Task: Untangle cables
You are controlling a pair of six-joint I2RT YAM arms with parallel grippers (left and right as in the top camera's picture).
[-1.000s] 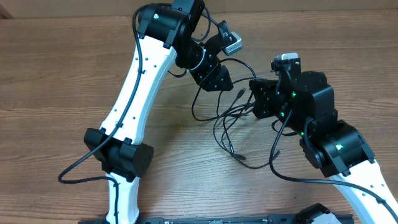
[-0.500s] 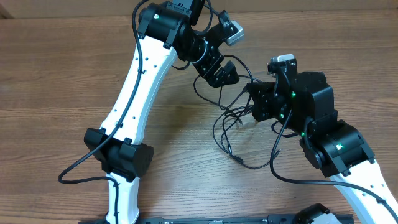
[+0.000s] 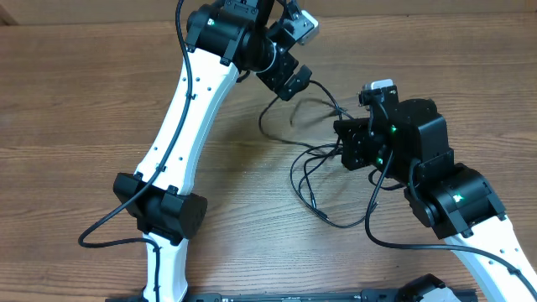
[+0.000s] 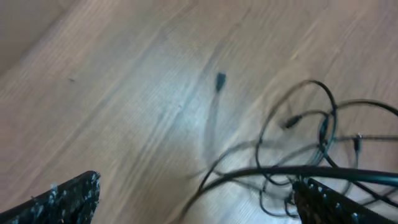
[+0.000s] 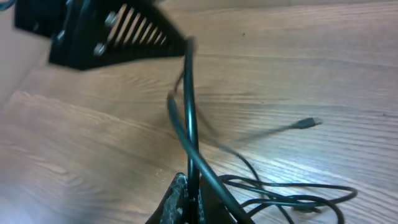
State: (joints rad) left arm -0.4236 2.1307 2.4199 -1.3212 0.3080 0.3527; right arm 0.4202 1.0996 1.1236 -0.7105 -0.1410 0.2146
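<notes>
Away goes the left end effector [image 3: 292, 83] since a second ago: it sat over the tangle with its fingers partly closed, and now it hangs further back, fingers spread wide with nothing between them. From its own wrist camera the two fingers stand far apart, though one dark strand runs just beside the right-hand finger, and I cannot tell whether it touches.

The thin black flexible cords [image 3: 323, 180] lie in a loose heap of overlapping loops on the brown wooden table [image 3: 84, 101], between the two arms and closer to the right one. One strand rises out of the heap, and a small plug [image 5: 306, 123] lies at the end of a blurred strand, clear of the main loops.

At the heap's upper right edge, the right end effector [image 3: 344, 143] is pressed together on that rising strand. Its wrist view shows the cord pinched at the fingertips and climbing toward the left arm's fingers.

I reckon the danger is that climbing strand. If it is draped over an open finger, any further retreat could drag the heap along or pull a loop tight into a knot. A hard tug from the right could cinch the crossings too. The arm's own thick black wire [image 3: 403, 244] lies near the heap and could get hooked by mistake.
</notes>
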